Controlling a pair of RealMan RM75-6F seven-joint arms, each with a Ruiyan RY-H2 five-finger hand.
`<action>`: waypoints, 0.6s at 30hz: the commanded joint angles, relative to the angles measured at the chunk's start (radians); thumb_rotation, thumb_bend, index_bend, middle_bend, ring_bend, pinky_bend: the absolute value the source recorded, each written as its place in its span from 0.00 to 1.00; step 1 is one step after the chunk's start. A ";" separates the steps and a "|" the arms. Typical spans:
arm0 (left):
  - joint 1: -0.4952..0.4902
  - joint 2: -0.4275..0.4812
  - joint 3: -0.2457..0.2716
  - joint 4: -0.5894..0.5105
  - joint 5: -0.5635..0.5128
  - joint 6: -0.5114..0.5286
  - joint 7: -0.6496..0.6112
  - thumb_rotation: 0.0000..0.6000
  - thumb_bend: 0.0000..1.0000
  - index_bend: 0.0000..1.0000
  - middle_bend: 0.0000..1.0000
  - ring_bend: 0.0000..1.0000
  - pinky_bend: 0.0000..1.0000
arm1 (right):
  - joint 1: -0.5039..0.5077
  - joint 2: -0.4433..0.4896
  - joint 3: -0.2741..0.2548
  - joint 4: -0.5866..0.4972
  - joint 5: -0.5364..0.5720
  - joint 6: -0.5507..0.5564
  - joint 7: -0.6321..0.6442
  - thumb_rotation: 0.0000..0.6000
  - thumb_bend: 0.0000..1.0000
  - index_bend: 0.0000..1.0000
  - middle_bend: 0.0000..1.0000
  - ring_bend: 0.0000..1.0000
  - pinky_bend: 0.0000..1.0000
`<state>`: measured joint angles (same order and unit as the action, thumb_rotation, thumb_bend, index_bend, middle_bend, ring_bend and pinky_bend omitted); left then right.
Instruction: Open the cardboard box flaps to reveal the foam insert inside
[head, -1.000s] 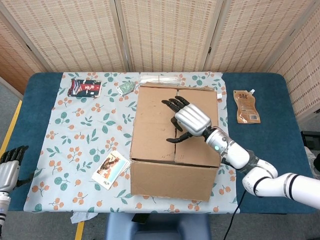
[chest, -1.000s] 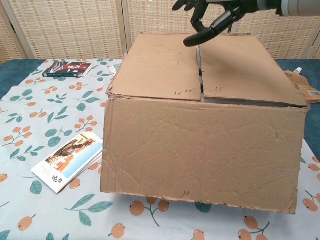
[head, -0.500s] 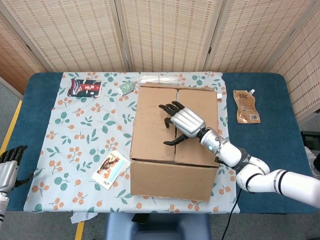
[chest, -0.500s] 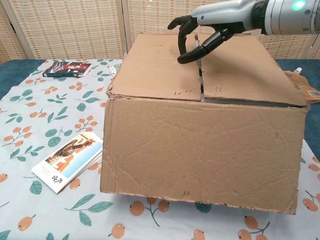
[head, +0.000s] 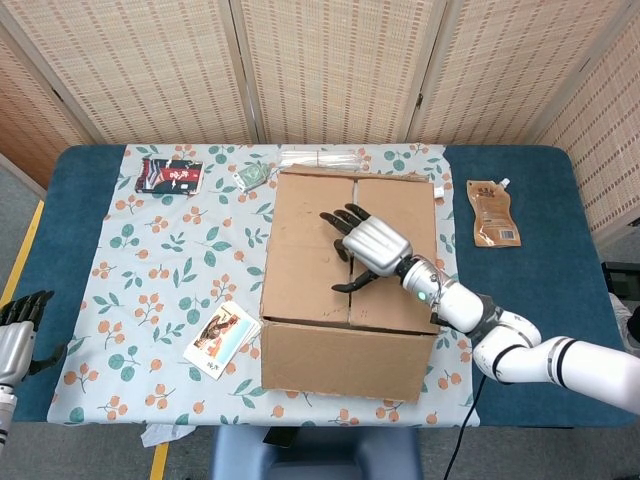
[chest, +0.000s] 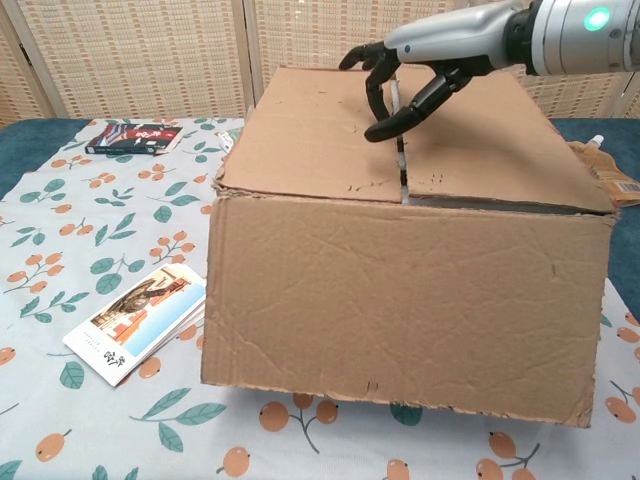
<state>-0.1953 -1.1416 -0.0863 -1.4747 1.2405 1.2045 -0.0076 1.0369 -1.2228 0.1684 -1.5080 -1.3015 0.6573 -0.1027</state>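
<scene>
Since the earlier frames the right hand (head: 370, 245) has been lowered and drawn slightly nearer the front edge of the cardboard box (head: 350, 285), its fingertips now close to the central seam; the box itself has not shifted.

In the head view, the box is seen on the right half of the floral tablecloth (head: 170, 260), its flaps (head: 305, 250) lying shut and flat. The right hand is held over the seam with fingers spread and curved downward, nothing grasped. The left hand (head: 18, 335) is seen at the lower left edge, off the table, fingers loosely curled, holding nothing. A dark packet (head: 170, 174) with red print that cannot be read lies at the far left, a brown pouch (head: 493, 212) on the blue cloth to the right, and a picture card (head: 222, 338) just beside the box's left front corner.

In the chest view, the right hand (chest: 410, 80) is shown arched above the seam (chest: 402, 150), fingertips pointing down; whether they touch the cardboard cannot be told. The flaps remain closed. The card (chest: 135, 318) lies at the lower left.
</scene>
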 joint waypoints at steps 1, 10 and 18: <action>0.001 0.001 0.000 0.000 0.002 0.002 -0.008 1.00 0.45 0.00 0.08 0.02 0.00 | 0.004 0.003 -0.008 -0.001 0.013 -0.009 -0.025 0.34 0.25 0.51 0.00 0.00 0.00; 0.002 0.004 0.004 0.000 0.006 -0.002 -0.011 1.00 0.56 0.01 0.07 0.00 0.00 | 0.002 0.024 -0.009 -0.029 0.039 -0.012 -0.046 0.34 0.25 0.52 0.00 0.00 0.00; 0.002 0.005 0.004 -0.006 -0.005 -0.004 0.005 1.00 0.64 0.08 0.07 0.00 0.00 | -0.021 0.073 -0.019 -0.069 0.025 0.014 -0.059 0.34 0.25 0.68 0.00 0.00 0.00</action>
<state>-0.1932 -1.1368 -0.0824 -1.4806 1.2358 1.1999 -0.0026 1.0197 -1.1538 0.1523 -1.5725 -1.2754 0.6677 -0.1589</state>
